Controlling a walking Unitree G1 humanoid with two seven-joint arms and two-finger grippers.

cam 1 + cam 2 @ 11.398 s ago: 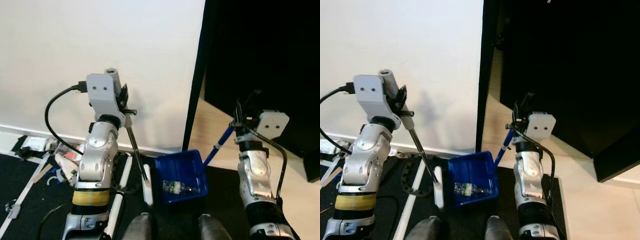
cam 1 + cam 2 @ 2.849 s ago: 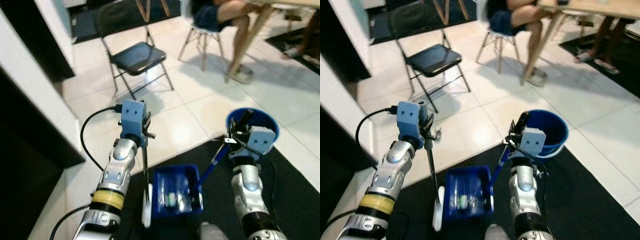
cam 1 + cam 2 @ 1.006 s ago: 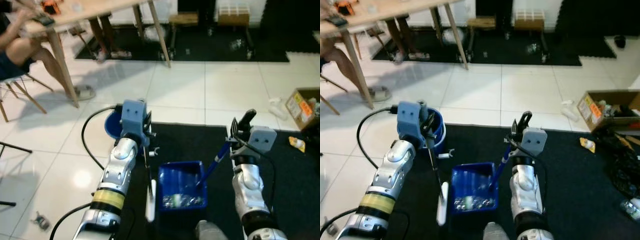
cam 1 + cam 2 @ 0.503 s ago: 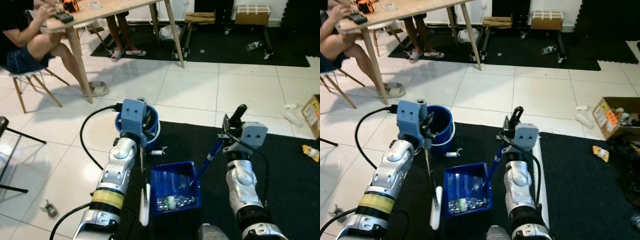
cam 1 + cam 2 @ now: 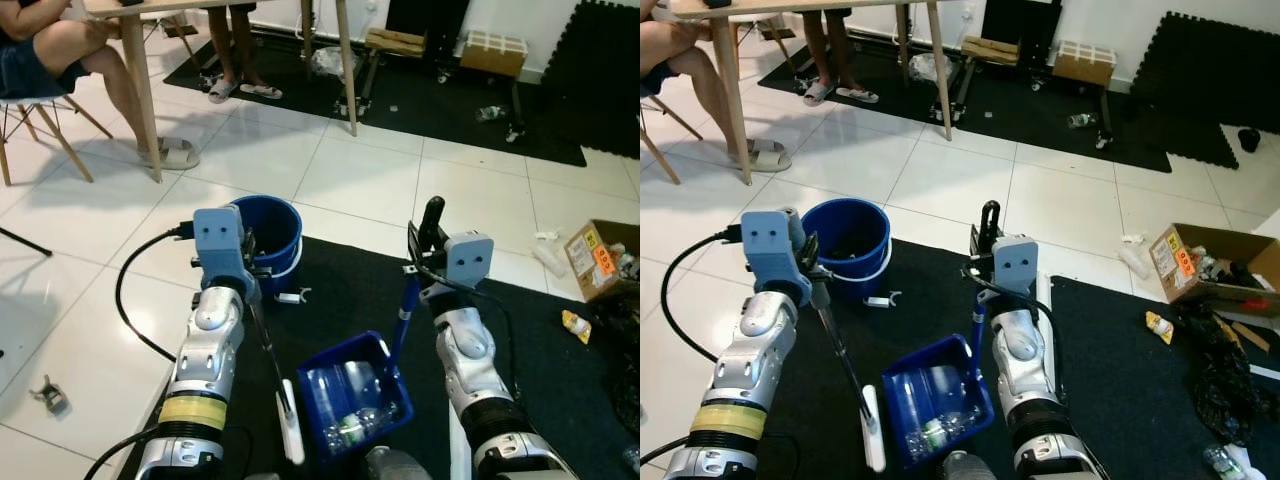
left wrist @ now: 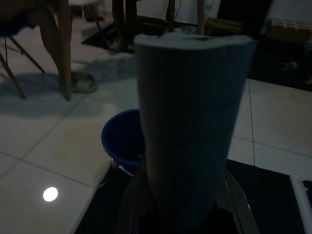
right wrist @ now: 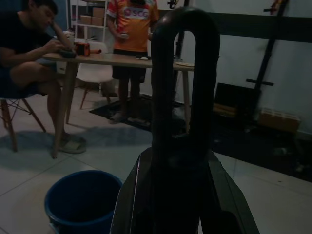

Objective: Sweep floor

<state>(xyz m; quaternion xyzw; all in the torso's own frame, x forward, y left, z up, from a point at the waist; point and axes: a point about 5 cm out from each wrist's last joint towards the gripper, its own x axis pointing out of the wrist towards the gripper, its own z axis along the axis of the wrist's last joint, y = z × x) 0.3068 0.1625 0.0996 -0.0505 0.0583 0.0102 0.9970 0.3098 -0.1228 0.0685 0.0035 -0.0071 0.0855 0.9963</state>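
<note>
View is swinging round since a moment ago; blue bucket (image 5: 847, 240) now sitting just ahead of both sets of fingers, so dumping looks next; left gripper (image 5: 806, 262) clamping one brush (image 5: 847, 380); right gripper (image 5: 987, 262) closed on one dustpan (image 5: 932, 398), debris inside; one person sitting and one standing at one table (image 5: 790, 8).

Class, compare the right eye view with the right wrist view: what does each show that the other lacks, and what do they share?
Right eye view: the blue dustpan holding bottles, the brush in the left gripper, a cardboard box. Right wrist view: a standing person in an orange shirt and a seated person leaning on the table. Shared: the blue bucket, the wooden table, and the dustpan's black handle in the right gripper.
</note>
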